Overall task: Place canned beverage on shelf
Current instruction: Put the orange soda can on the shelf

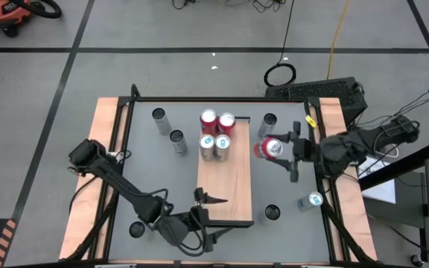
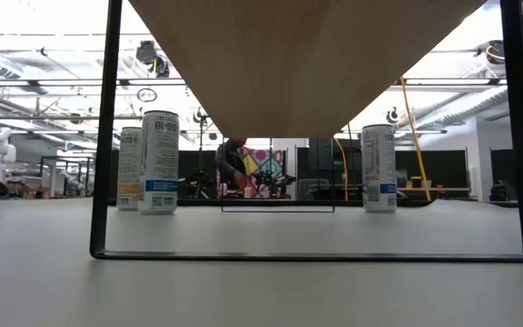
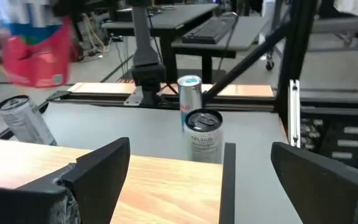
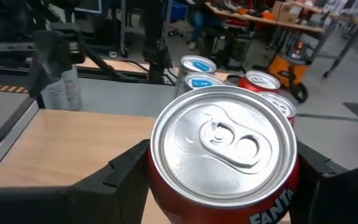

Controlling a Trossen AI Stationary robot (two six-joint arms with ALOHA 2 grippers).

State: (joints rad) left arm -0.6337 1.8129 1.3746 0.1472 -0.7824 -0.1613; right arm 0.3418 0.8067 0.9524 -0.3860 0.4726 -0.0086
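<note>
- Right tool [image 1: 280, 150] clamped on a red can [image 1: 269, 149], can upright, lid up, held just off the shelf's [image 1: 226, 186] right edge, at the rim.
- Shelf lying toward the left of the can; long axis running from far side to near side of the surface [image 1: 147, 171]; bare wood open directly beside the can, nearer than the cluster.
- Coming move, by judgement: a short carry leftward over the rim, then a straight lowering; risk of knocking the cluster if set too far back.
- Right arm clearly the nearer to the open spot; left tool [image 1: 208, 216] wide open, empty, waiting at the shelf's near end.
- On the shelf: four cans in a tight square at the far end — two red [image 1: 217, 120], two pale with blue lids [image 1: 214, 144].
- On the surface off the shelf: seven more cans, four left of the shelf, three right of it; one of these, blue-lidded [image 1: 313, 199], near the right arm.
</note>
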